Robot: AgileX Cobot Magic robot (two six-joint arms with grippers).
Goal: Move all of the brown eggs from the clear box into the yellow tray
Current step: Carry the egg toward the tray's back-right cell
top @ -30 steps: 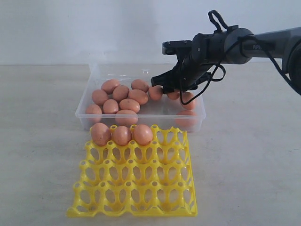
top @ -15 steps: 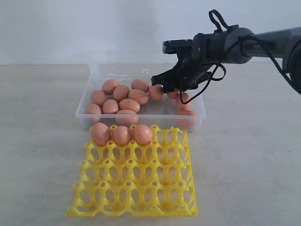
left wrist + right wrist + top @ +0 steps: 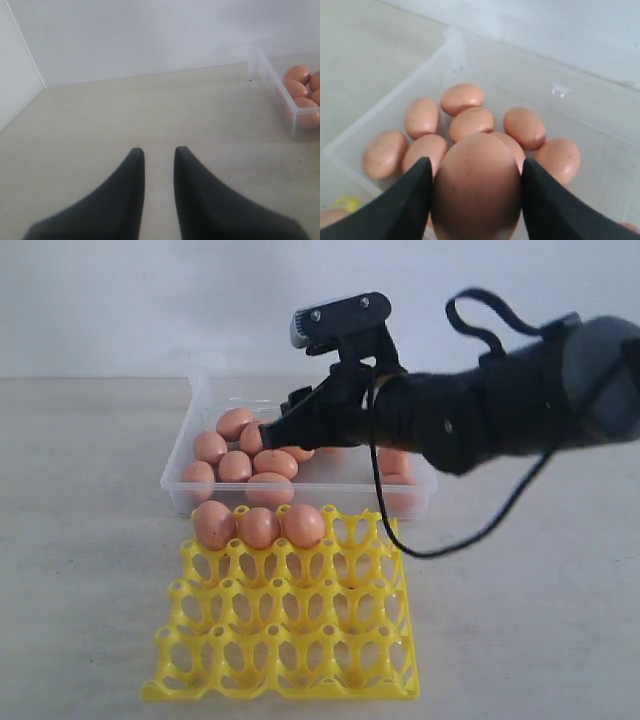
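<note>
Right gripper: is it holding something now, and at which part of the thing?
Yes. The right gripper holds one brown egg across its middle, with one finger pressed on each opposite side. The left gripper holds nothing.

Lab test setup, bare tabletop [image 3: 80, 570], white wall [image 3: 120, 300]

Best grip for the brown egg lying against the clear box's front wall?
From straight above: the clear box walls block side entry. That egg lies on its side, long axis along the wall, with another egg close behind. Closing on its two ends probably fits best, where the floor looks bare.
</note>
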